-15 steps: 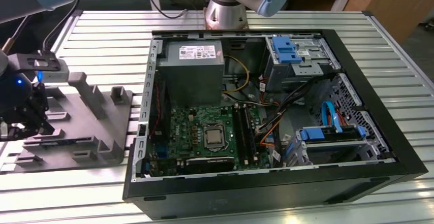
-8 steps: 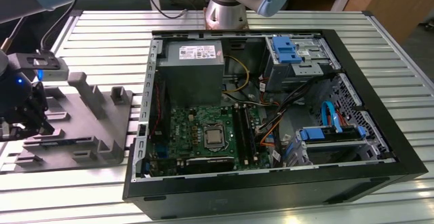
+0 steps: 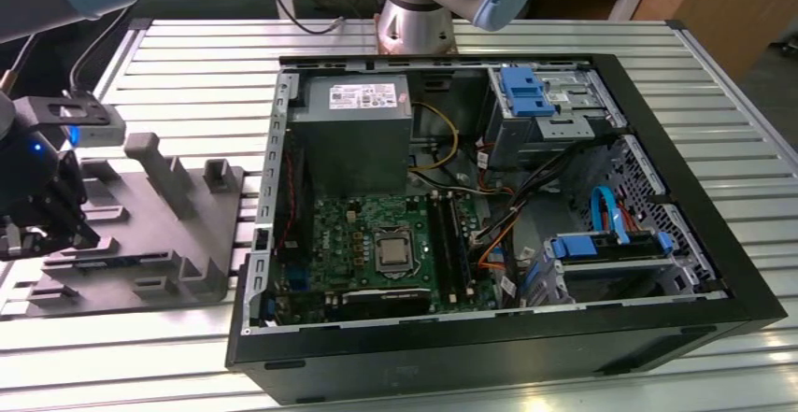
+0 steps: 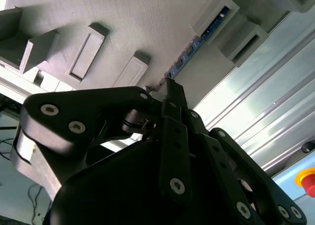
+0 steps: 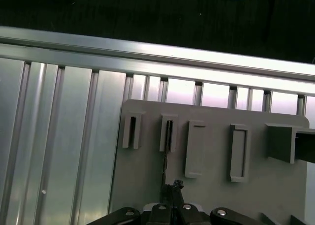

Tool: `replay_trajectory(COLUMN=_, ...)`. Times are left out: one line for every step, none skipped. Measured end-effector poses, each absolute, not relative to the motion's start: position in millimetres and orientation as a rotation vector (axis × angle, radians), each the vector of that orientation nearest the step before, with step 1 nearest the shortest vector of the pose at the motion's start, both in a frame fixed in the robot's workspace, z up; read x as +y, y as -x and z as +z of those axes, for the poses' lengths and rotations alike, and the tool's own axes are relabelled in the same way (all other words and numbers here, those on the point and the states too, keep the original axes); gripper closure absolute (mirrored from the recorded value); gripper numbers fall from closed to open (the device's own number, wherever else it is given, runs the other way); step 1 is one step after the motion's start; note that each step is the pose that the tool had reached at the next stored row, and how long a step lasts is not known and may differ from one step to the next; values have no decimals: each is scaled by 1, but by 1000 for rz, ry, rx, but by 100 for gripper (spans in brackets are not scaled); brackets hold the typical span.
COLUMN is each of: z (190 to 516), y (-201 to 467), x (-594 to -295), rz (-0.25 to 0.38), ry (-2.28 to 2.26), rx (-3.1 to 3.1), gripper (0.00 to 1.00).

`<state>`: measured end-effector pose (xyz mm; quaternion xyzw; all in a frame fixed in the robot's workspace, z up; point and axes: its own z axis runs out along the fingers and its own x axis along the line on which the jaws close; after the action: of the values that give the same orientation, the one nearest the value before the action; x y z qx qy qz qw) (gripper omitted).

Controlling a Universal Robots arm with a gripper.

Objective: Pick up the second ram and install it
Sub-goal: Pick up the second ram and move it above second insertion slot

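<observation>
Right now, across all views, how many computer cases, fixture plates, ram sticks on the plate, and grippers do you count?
Computer case: 1
Grey fixture plate: 1
Ram stick on the plate: 1
Gripper: 1
Total: 4

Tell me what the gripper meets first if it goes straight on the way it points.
Most likely the ram. It stands on edge in the grey fixture, and the gripper points right at its middle in the second wrist view. They may already touch; depth is unclear.
</observation>
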<state>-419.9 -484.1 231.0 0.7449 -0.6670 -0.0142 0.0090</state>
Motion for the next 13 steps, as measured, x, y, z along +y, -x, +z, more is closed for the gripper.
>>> replay_trajectory(z=231, y=420, x=-484, rz=-44, ry=-2333, rx=-2077, gripper=90)
replay_trajectory(z=231, y=420, x=-484, rz=-44, ry=-2339, rx=-2070, gripper=90)
replay_trajectory(z=231, y=420, x=-484, rz=-44, ry=-2344, rx=-2064, gripper=90)
replay_trajectory(z=231, y=420, x=-484, rz=-44, ry=-2349, rx=-2058, gripper=90)
replay_trajectory(z=231, y=420, x=-484, rz=-44, ry=-2353, rx=-2053, gripper=90)
replay_trajectory(z=231, y=420, x=-484, rz=-44, ry=-2358, rx=-2048, gripper=90)
replay_trajectory(z=231, y=420, x=-484, rz=-44, ry=-2362, rx=-2042, gripper=90)
replay_trajectory(z=231, y=420, x=-484, rz=-44, ry=-2366, rx=-2038, gripper=90)
replay_trajectory(z=231, y=420, x=-484, rz=-44, ry=-2367, rx=-2037, gripper=90)
replay_trajectory(z=231, y=420, x=-484, rz=-44, ry=-2367, rx=-2037, gripper=90)
replay_trajectory(z=231, y=420, x=-484, rz=-44, ry=-2361, rx=-2044, gripper=90)
replay_trajectory(z=230, y=420, x=-484, rz=-44, ry=-2344, rx=-2064, gripper=90)
replay_trajectory(z=230, y=420, x=-484, rz=-44, ry=-2325, rx=-2085, gripper=90)
